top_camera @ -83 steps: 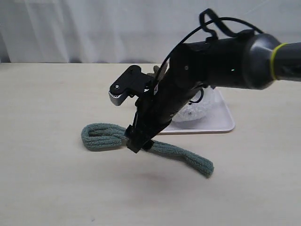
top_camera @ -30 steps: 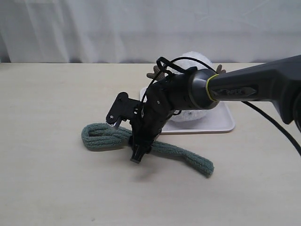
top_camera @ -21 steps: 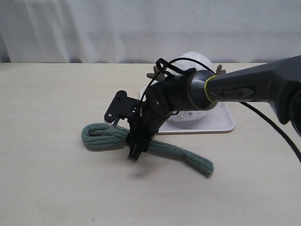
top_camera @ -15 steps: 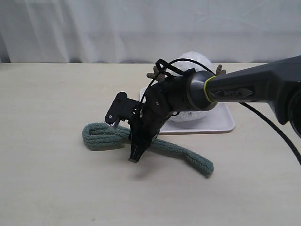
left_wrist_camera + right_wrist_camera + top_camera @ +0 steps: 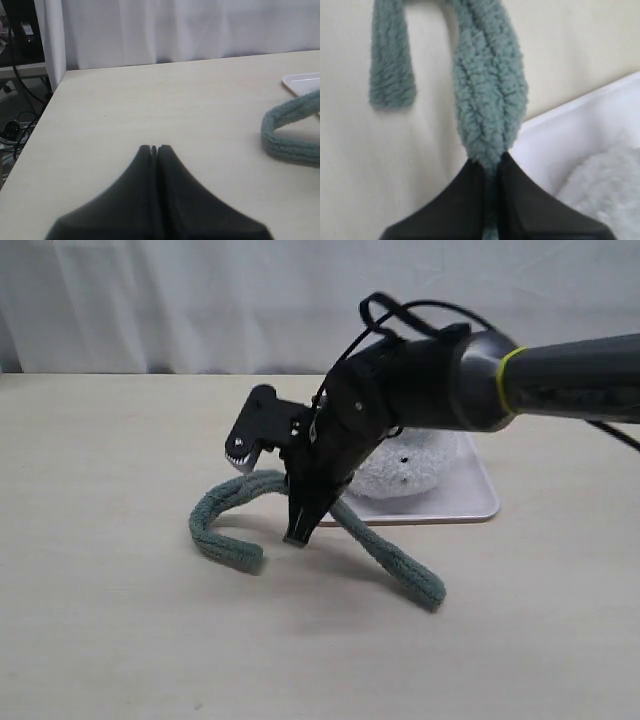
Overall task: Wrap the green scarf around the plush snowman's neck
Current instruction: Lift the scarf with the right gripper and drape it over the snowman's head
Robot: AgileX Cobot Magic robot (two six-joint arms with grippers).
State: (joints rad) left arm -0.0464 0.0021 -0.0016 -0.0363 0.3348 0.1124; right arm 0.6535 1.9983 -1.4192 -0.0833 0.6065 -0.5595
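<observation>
From the side, the right pincer point(image 5: 299, 525) is clamped on the middle of the scarf point(image 5: 226, 531). Both scarf ends trail on the table point(image 5: 120, 620), just in front of the snowman point(image 5: 410, 472) sitting on its tray point(image 5: 482, 508). Half a second ago the scarf lay flat; now its middle is lifted. Nothing is wrapped yet.

The left pincer point(image 5: 154, 148) is closed on nothing, with a scarf loop point(image 5: 287, 136) nearby.

The right wrist camera shows the scarf point(image 5: 490, 100) pinched tight beside the tray point(image 5: 560, 132).
</observation>
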